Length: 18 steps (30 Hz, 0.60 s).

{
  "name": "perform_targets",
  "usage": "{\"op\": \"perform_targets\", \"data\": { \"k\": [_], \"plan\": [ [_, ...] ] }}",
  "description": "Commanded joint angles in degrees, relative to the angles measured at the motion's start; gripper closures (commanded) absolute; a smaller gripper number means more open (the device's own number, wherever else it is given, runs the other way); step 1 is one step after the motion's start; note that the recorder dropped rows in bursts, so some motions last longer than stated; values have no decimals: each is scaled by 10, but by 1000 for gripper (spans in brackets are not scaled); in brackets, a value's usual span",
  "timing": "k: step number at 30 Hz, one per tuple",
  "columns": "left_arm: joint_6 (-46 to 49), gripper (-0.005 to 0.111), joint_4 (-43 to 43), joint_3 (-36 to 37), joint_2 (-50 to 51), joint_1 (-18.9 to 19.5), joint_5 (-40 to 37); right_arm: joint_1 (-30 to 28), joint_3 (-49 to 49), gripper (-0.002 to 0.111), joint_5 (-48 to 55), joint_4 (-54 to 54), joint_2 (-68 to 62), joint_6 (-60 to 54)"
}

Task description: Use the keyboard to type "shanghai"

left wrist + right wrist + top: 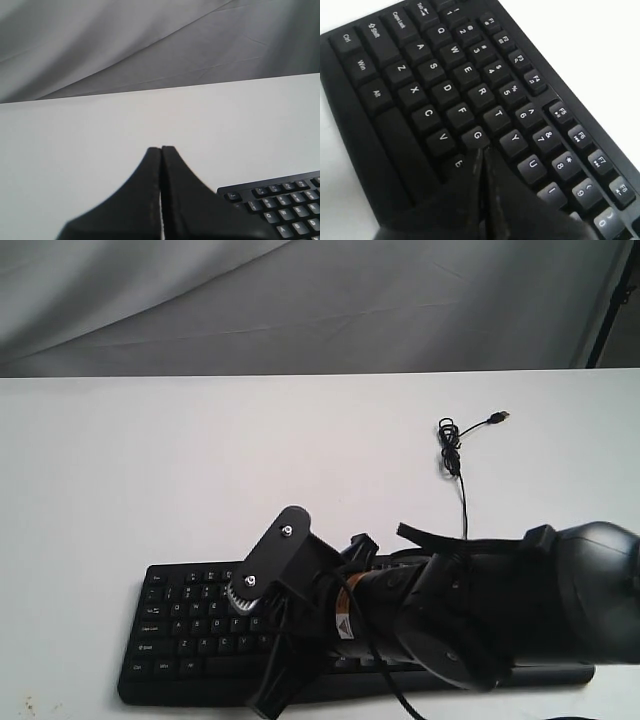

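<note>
The black keyboard lies along the near edge of the white table, and my right arm crosses over its middle and right part. In the right wrist view my right gripper is shut with nothing in it. Its tips are down at the key just beside the G key, below Y, and they hide that key's legend. My left gripper is shut and empty above bare table, left of the keyboard's Esc corner. It does not show in the exterior view.
The keyboard's thin black cable runs back across the table in a small coil, ending in a loose USB plug. A grey cloth backdrop hangs behind the table's far edge.
</note>
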State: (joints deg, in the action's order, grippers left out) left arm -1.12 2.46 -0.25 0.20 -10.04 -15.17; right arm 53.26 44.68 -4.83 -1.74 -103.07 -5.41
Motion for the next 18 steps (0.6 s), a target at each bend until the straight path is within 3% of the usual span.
{"op": "perform_targets", "data": {
  "k": [1, 18],
  "plan": [
    [-2, 107, 3, 2, -2, -2, 3, -5, -2, 108, -1, 4, -2, -5],
    [-2, 107, 3, 2, -2, -2, 3, -5, -2, 108, -11, 4, -27, -5]
  ]
}}
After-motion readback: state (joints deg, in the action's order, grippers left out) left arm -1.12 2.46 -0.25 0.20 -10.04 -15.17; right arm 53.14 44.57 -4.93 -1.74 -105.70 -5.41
